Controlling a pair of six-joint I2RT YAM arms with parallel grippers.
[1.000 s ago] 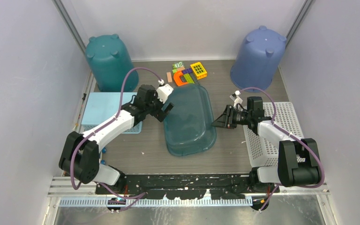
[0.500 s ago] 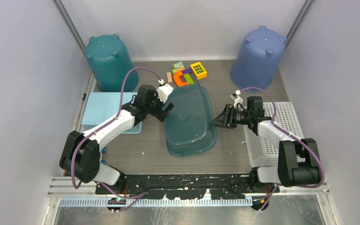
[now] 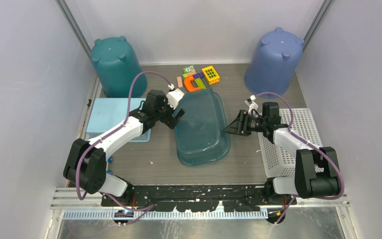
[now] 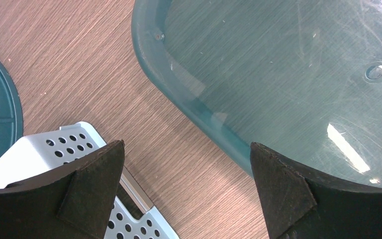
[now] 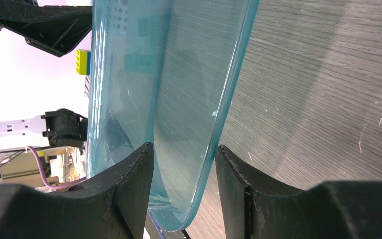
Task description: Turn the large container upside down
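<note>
The large container [image 3: 201,127], a translucent teal tub, lies in the middle of the table, apparently with its flat base up. My right gripper [image 3: 230,127] is at its right edge. In the right wrist view the container's thin edge [image 5: 229,94] runs between the jaws of the right gripper [image 5: 184,146], which stand apart with a gap on each side. My left gripper [image 3: 176,115] hovers wide open over the tub's left edge. Between the jaws of the left gripper [image 4: 186,144] bare wood and part of a perforated tray show, with the container [image 4: 288,64] to the right.
An upturned teal bucket [image 3: 115,64] stands at the back left and an upturned blue bucket [image 3: 274,59] at the back right. Toy blocks [image 3: 199,77] lie behind the tub. A light blue perforated tray [image 3: 112,117] sits left, a white one [image 3: 291,139] right.
The right gripper's jaws have spread wider around the container's right edge. The tub has barely shifted, and the left arm has stayed where it was.
</note>
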